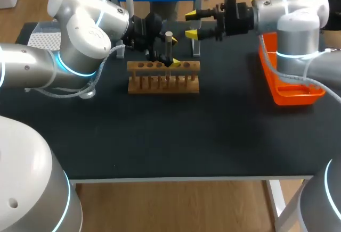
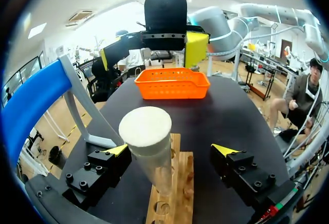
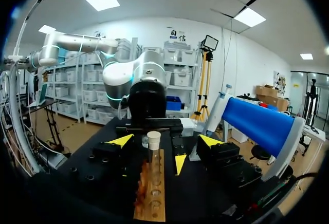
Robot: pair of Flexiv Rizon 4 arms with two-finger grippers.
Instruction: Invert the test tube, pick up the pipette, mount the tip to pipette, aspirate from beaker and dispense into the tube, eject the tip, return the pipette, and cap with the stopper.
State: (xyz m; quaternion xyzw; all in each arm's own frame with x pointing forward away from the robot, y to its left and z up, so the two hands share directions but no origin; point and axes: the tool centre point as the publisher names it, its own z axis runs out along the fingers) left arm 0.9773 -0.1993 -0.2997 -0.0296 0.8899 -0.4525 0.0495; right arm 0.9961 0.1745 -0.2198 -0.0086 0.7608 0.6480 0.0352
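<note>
Left claw (image 2: 172, 151), open and holding nothing, straddles the cream-topped clear test tube (image 2: 155, 158) standing upright in the brown wooden rack (image 2: 182, 183); a square grip below the top and a straight lift out look wisest.

The right gripper (image 3: 166, 142) stands open, its yellow-tipped fingers wide apart. Ahead, a stoppered test tube (image 3: 153, 158) stands upright in the wooden rack (image 3: 150, 202), the left arm (image 3: 146, 88) just behind it, a blue cylinder (image 3: 257, 125) nearby
</note>
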